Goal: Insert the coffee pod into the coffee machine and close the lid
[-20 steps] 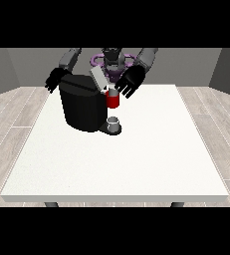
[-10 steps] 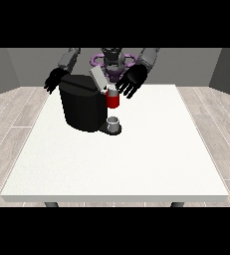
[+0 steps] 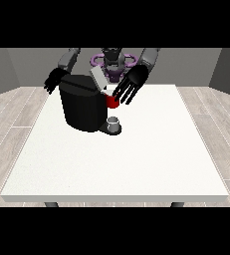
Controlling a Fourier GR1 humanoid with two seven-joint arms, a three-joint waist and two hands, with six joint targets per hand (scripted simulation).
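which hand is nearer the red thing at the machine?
Left, the hand at the view's right: just above the red thing at the machine. The hand at the view's left is beyond the coffee machine.

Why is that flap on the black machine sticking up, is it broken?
Nothing looks broken. The lid is just tilted open above the coffee machine. A red thing sits at the machine's front, under the spread fingers of the hand at the view's right.
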